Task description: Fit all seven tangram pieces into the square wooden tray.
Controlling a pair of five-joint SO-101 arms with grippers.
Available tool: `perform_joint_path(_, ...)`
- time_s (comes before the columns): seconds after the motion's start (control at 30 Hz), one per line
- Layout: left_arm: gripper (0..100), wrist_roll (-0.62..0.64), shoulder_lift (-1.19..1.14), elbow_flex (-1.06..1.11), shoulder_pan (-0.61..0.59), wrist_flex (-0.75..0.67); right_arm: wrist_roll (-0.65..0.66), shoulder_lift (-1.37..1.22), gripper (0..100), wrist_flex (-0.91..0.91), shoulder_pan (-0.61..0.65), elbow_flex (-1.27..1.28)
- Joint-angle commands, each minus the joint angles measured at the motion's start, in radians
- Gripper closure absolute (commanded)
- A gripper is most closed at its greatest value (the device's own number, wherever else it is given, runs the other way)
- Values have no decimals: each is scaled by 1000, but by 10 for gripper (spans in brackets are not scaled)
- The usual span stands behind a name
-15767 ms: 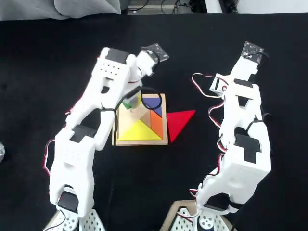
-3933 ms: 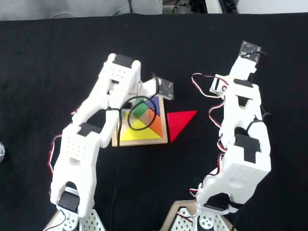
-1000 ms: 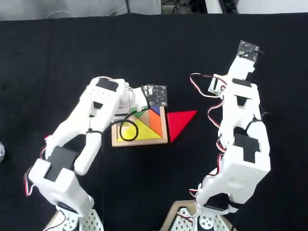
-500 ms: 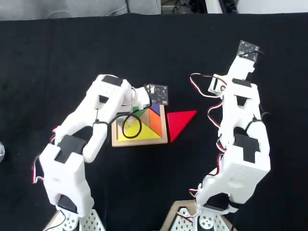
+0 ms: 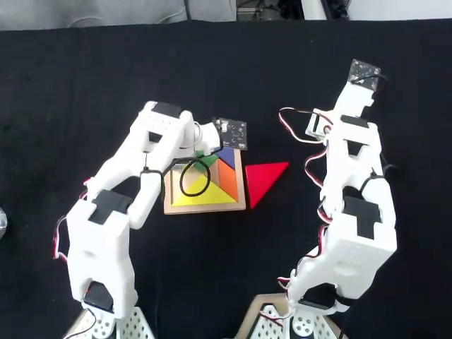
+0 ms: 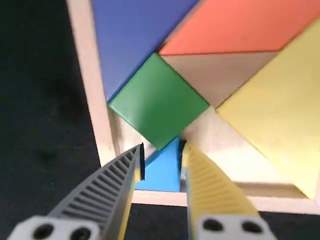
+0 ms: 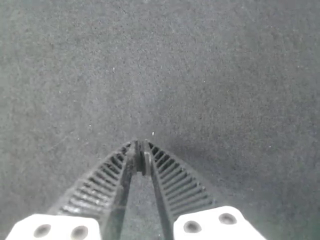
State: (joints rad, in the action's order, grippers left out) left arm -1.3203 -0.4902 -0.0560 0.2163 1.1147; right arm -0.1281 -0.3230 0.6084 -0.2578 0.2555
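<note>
1. The left claw (image 6: 161, 146) is at the far-left corner of the tray (image 6: 82, 50). Its fingers are clamped on the sides of a light-blue piece (image 6: 161, 172) that lies close to the corner rim.
2. A yellow triangle (image 5: 219, 194) lies along the tray's near edge, with a black cable (image 5: 185, 189) looped above it.
3. An orange parallelogram (image 5: 228, 176) lies along the right edge. Between it and the yellow one is a wood-coloured triangle (image 6: 220, 75), and I cannot tell whether it is a piece or bare floor.
4. A green square (image 6: 159, 102) meets the light-blue piece with one corner. A dark-blue triangle (image 6: 135, 30) lies along the far edge, touching the green and the orange.
5. A red triangle (image 5: 265, 178) lies on the table (image 5: 70, 85), just beside the tray's right edge.
6. The right claw (image 7: 140, 150) hangs near the table's far edge, fingers pressed together, well apart from the tray.
</note>
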Motion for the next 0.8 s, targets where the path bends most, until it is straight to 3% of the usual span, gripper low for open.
perform_joint_path(0.0, 855, -44, -2, -67, -41, 91, 14, 16, 984, -14, 25, -54)
perform_joint_path(0.53, 852, -44, -109, -147, -33, 121, 14, 16, 984, -12, 28, -54)
perform_joint_path(0.77, 855, -44, -249, -407, -35, 336, 14, 16, 984, -12, 28, -54)
